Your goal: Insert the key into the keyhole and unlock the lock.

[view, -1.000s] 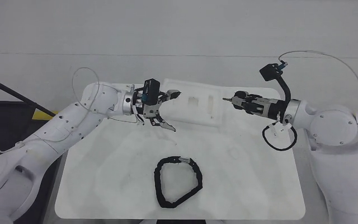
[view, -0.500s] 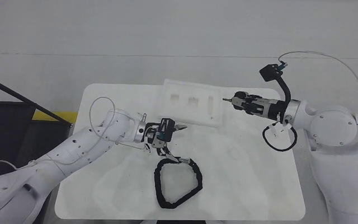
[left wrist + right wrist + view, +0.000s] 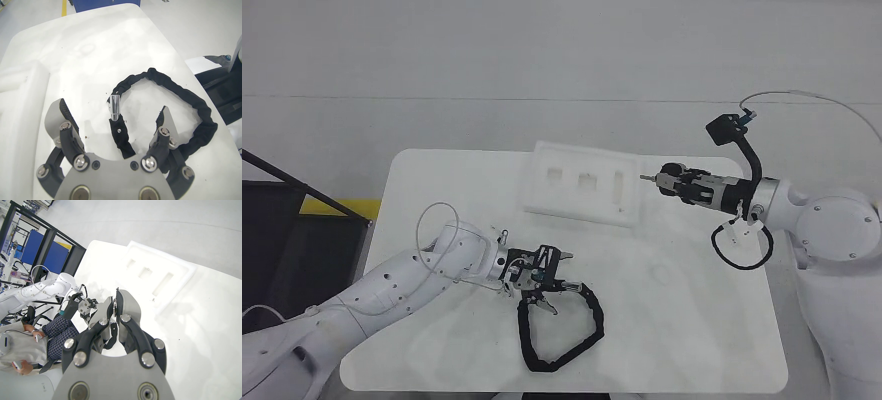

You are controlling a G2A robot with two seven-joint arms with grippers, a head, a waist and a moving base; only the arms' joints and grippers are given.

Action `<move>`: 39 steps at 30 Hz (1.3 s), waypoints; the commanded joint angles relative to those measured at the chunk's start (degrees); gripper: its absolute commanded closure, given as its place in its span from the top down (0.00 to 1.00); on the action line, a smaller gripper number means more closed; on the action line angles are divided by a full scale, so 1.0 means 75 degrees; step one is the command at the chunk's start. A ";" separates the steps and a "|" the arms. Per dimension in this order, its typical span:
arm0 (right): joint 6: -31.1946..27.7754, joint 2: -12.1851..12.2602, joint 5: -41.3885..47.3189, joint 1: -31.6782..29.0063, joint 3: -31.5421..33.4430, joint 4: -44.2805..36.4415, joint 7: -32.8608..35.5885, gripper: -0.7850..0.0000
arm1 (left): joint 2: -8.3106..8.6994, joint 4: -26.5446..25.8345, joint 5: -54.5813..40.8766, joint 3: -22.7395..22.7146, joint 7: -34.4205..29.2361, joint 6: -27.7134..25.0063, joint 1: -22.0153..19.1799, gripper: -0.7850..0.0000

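Note:
A chain lock in a black fabric sleeve point(image 3: 594, 318) lies looped near the table's front edge. Its silver lock cylinder point(image 3: 569, 288) joins the loop's ends. My left gripper point(image 3: 554, 278) is low over the table, open, one finger on each side of the lock cylinder point(image 3: 114, 109) and clear of it. In the left wrist view the gripper point(image 3: 113, 115) shows both pads apart, with the sleeve point(image 3: 189, 98) curving away beyond them. My right gripper point(image 3: 652, 180) is held above the table's back right, shut on the key point(image 3: 114, 307), whose round head sits between the pads.
A white foam tray point(image 3: 542, 200) with three recesses lies at the back of the white table point(image 3: 692, 330). The right gripper is just off the tray's right end. Black frames and a blue panel point(image 3: 47, 251) stand beyond the table's left side.
My left arm has swung from over the foam tray toward the table's front and come down around the lock cylinder, gripper still open. The right arm has held still with the key.

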 commanded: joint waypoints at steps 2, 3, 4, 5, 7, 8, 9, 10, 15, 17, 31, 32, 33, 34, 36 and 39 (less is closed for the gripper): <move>0.0000 0.0000 0.0000 0.0000 0.0000 0.0000 0.0000 0.00 | -0.0058 0.0021 0.0086 -0.0048 -0.0297 0.0128 0.0108 1.00; 0.0000 0.0000 0.0000 0.0000 0.0000 0.0000 0.0000 0.00 | -0.0081 0.0043 0.0096 -0.0060 -0.0362 0.0163 0.0150 1.00; 0.0000 0.0000 0.0000 0.0000 0.0000 0.0000 0.0000 0.00 | -0.0104 0.0064 0.0107 -0.0081 -0.0424 0.0202 0.0177 1.00; 0.0000 0.0000 0.0000 0.0000 0.0000 0.0000 0.0000 0.00 | -0.0129 0.0074 0.0122 -0.0097 -0.0474 0.0220 0.0202 1.00; 0.0000 0.0000 0.0000 0.0000 0.0000 0.0000 0.0000 0.00 | -0.0175 0.0072 0.0218 -0.0133 -0.0581 0.0275 0.0226 1.00; 0.0000 0.0000 0.0000 0.0000 0.0000 0.0000 0.0000 0.00 | -0.0196 0.0075 0.0262 -0.0151 -0.0639 0.0323 0.0248 1.00; 0.0000 0.0000 0.0000 0.0000 0.0000 0.0000 0.0000 0.00 | -0.0216 0.0082 0.0261 -0.0172 -0.0668 0.0343 0.0280 1.00; 0.0000 0.0000 0.0000 0.0000 0.0000 0.0000 0.0000 0.00 | -0.0235 0.0087 0.0266 -0.0195 -0.0697 0.0363 0.0306 1.00; 0.0000 0.0000 0.0000 0.0000 0.0000 0.0000 0.0000 0.00 | -0.0303 0.0075 0.0328 -0.0305 -0.0838 0.0366 0.0432 0.95; 0.0000 0.0000 0.0000 0.0000 0.0000 0.0000 0.0000 0.00 | -0.0321 0.0070 0.0355 -0.0359 -0.0872 0.0345 0.0471 0.92; 0.0000 0.0000 0.0000 0.0000 0.0000 0.0000 0.0000 0.00 | -0.0463 0.0165 0.0597 -0.0642 -0.1001 0.0079 0.0714 0.56; 0.0000 0.0000 0.0000 0.0000 0.0000 0.0000 0.0000 0.00 | -0.0474 0.0169 0.0611 -0.0661 -0.1011 0.0073 0.0732 0.56; 0.0000 0.0000 0.0000 0.0000 0.0000 0.0000 0.0000 0.00 | -0.0484 0.0176 0.0631 -0.0678 -0.1025 0.0065 0.0749 0.56; 0.0000 0.0000 0.0000 0.0000 0.0000 0.0000 0.0000 0.00 | -0.0494 0.0182 0.0650 -0.0697 -0.1036 0.0055 0.0763 0.56; 0.0000 0.0000 0.0000 0.0000 0.0000 0.0000 0.0000 0.00 | -0.0514 0.0202 0.0653 -0.0741 -0.1061 0.0030 0.0795 0.53; 0.0000 0.0000 0.0000 0.0000 0.0000 0.0000 0.0000 0.00 | -0.0546 0.0284 0.0615 -0.0812 -0.1158 0.0004 0.0846 0.49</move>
